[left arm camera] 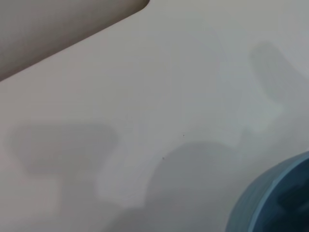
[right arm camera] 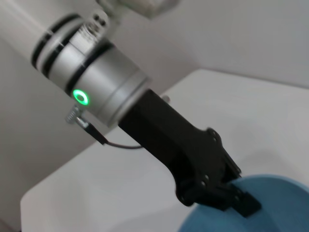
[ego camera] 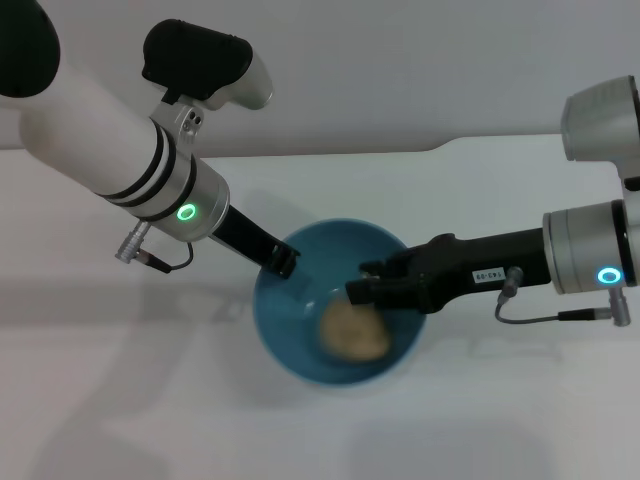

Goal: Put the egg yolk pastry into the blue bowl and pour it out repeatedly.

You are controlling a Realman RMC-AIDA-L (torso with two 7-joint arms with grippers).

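Left gripper (ego camera: 285, 262) is pinching the bowl's (ego camera: 300, 375) left rim. Pastry (ego camera: 353, 332) sits inside the bowl, just below the right gripper (ego camera: 358, 290), whose fingers look spread, reaching over the right rim.

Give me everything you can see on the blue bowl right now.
The blue bowl is round, deep, glossy light blue and plain, looking like smooth plastic or ceramic. It sits on the white table, seemingly upright. The left gripper pinches its far-left rim, shown close in the right wrist view. The egg yolk pastry lies inside on the bottom. The right gripper reaches over the rim just above the pastry; contact is unclear.
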